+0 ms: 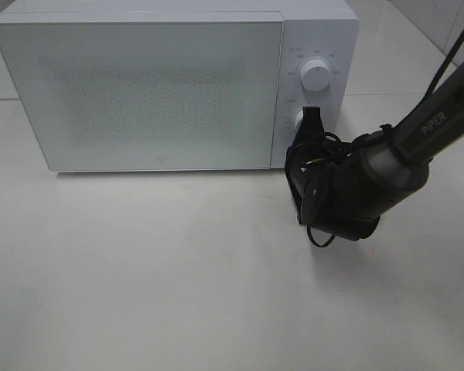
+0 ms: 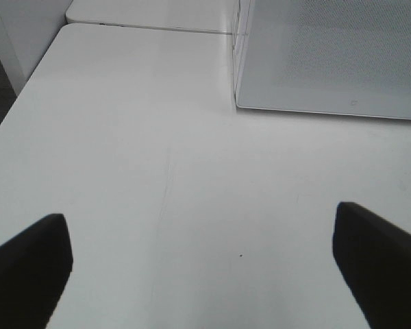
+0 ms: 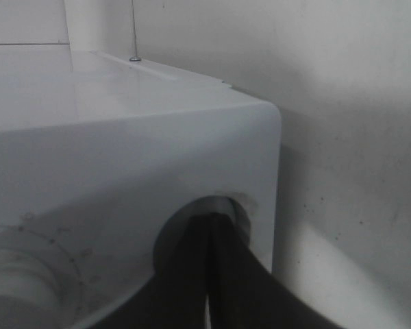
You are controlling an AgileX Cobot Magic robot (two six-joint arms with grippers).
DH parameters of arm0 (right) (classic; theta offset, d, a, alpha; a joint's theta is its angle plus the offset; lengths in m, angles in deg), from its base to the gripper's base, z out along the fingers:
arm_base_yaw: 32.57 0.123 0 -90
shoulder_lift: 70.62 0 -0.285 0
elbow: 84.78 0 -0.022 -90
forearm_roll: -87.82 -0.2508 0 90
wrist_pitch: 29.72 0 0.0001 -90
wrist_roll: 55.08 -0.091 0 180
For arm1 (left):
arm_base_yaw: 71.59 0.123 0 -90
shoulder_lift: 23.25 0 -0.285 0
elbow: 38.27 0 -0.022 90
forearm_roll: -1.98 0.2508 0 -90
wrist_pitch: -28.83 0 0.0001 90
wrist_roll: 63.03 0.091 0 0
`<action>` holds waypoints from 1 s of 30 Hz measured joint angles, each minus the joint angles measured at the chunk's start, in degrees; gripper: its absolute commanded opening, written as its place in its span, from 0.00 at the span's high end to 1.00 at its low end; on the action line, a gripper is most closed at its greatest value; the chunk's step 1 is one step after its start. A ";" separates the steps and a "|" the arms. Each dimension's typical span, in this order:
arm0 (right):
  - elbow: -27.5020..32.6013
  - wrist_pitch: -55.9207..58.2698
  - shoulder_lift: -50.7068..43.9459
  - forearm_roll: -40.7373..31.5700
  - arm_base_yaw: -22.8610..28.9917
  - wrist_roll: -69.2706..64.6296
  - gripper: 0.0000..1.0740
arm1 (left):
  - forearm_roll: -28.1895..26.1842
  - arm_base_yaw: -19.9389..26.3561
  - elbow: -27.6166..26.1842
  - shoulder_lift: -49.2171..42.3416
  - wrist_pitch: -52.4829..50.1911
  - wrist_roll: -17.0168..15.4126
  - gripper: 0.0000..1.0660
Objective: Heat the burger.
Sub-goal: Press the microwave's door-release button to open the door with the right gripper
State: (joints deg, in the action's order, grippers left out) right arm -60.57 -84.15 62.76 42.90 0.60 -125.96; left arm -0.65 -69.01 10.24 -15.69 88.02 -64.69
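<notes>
From the high camera, a big white boxy microwave oven [image 1: 139,85] sits on a smooth white table [image 1: 178,278] with its door shut. Two round white dials are on its right side, a top dial [image 1: 317,69] and a bottom dial [image 1: 299,121]. A black right arm [image 1: 417,139] comes in from the right. The tip of the right gripper [image 1: 310,114] is on the bottom dial. The burger shows in no view, so I cannot tell where it is or how it looks. Pale tiles [image 1: 417,39] lie behind the oven.

Only the left wrist camera shows the left gripper [image 2: 202,271]. Its two black fingers [image 2: 27,267] are far apart. Nothing is between them, and only the table [image 2: 192,137] is under them. The oven's shut door [image 2: 329,55] is ahead.

The right wrist camera is very close. Here the right gripper's black fingers [image 3: 185,281] are pressed together, with their tips in the round hollow at the bottom dial. A plain pale surface [image 3: 356,103] is beside the oven. I cannot tell if it is wall or table.
</notes>
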 measured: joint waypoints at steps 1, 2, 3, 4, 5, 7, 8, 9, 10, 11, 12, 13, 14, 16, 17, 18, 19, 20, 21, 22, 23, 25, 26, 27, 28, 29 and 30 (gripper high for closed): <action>0.00 0.00 0.00 0.00 0.00 0.23 1.00 | 0.00 0.00 0.00 0.00 0.00 0.00 0.08; 0.00 0.00 0.00 0.00 0.00 0.23 1.00 | 0.00 0.00 0.00 0.00 0.00 0.00 0.08; -0.11 0.00 0.11 -0.11 0.00 0.57 1.00 | 0.00 0.00 0.00 0.00 0.00 0.00 0.08; -0.11 0.00 0.11 -0.11 0.00 0.57 1.00 | 0.00 0.00 0.00 0.00 0.00 0.00 0.08; -0.23 0.00 0.17 -0.17 0.00 0.69 1.00 | 0.00 0.00 0.00 0.00 0.00 0.00 0.08; -0.57 0.29 0.29 -0.06 -0.52 1.15 1.00 | 0.00 0.00 0.00 0.00 0.00 0.00 0.08; -0.80 0.57 0.29 0.00 -0.63 2.01 1.00 | 0.00 0.00 0.00 0.00 0.00 0.00 0.08; -1.03 1.20 0.29 -0.17 -0.63 2.46 1.00 | 0.00 0.00 0.00 0.00 0.00 0.00 0.08; -1.03 1.20 0.29 -0.17 -0.63 2.46 1.00 | 0.00 0.00 0.00 0.00 0.00 0.00 0.08; -1.32 1.83 0.29 -0.40 -0.69 3.09 1.00 | 0.00 0.00 0.00 0.00 0.00 0.00 0.08; -1.32 1.83 0.29 -0.40 -0.69 3.09 1.00 | 0.00 0.00 0.00 0.00 0.00 0.00 0.08; -1.43 2.23 0.29 -0.46 -0.69 3.27 1.00 | 0.00 0.00 0.00 0.00 0.00 0.00 0.08; -1.49 2.64 0.29 -0.46 -0.74 3.44 1.00 | 0.00 0.00 0.00 0.00 0.00 0.00 0.08; -1.49 2.92 0.29 -0.46 -0.86 3.55 1.00 | 0.00 0.00 0.00 0.00 0.00 0.00 0.08; -1.49 2.92 0.29 -0.46 -0.86 3.55 1.00 | 0.00 0.00 0.00 0.00 0.00 0.00 0.08; -1.55 2.98 0.29 -0.46 -0.86 3.61 1.00 | 0.00 0.00 0.00 0.00 0.00 0.00 0.08; -1.55 3.04 0.29 -0.46 -0.86 3.61 1.00 | 0.00 0.00 0.00 0.00 0.00 0.00 0.08; -1.55 3.04 0.29 -0.46 -0.86 3.61 1.00 | 0.00 0.00 0.00 0.00 0.00 0.00 0.08; -1.55 3.44 0.11 -0.46 -0.92 3.61 1.00 | 0.00 0.00 0.00 0.00 0.00 0.00 0.08; -1.55 3.84 -0.11 -0.46 -0.97 3.67 1.00 | 0.00 0.00 0.00 0.00 0.00 0.00 0.08; -1.55 3.84 -0.11 -0.46 -0.97 3.67 1.00 | 0.00 0.00 0.00 0.00 0.00 0.00 0.08; -1.55 5.33 -0.86 -0.46 -1.26 3.67 1.00 | 0.00 0.00 0.00 0.00 0.00 0.00 0.08; -1.55 5.33 -0.86 -0.46 -1.26 3.67 1.00 | 0.00 0.00 0.00 0.00 0.00 0.00 0.08; -1.55 6.76 -1.38 -0.40 -1.60 3.72 1.00 | 0.00 0.00 0.00 0.00 0.00 0.00 0.08; -1.55 7.96 -1.95 -0.40 -1.83 3.72 1.00 | 0.00 0.00 0.00 0.00 0.00 0.00 0.08; -1.55 7.96 -1.95 -0.40 -1.83 3.72 1.00 | 0.00 0.00 0.00 0.00 0.00 0.00 0.08; -1.55 8.31 -2.18 -0.34 -1.89 3.72 1.00 | 0.00 0.00 0.00 0.00 0.00 0.00 0.08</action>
State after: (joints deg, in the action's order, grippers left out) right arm -62.11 -75.84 60.58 42.56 -1.29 -122.23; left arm -0.65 -69.01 10.24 -15.69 88.02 -64.69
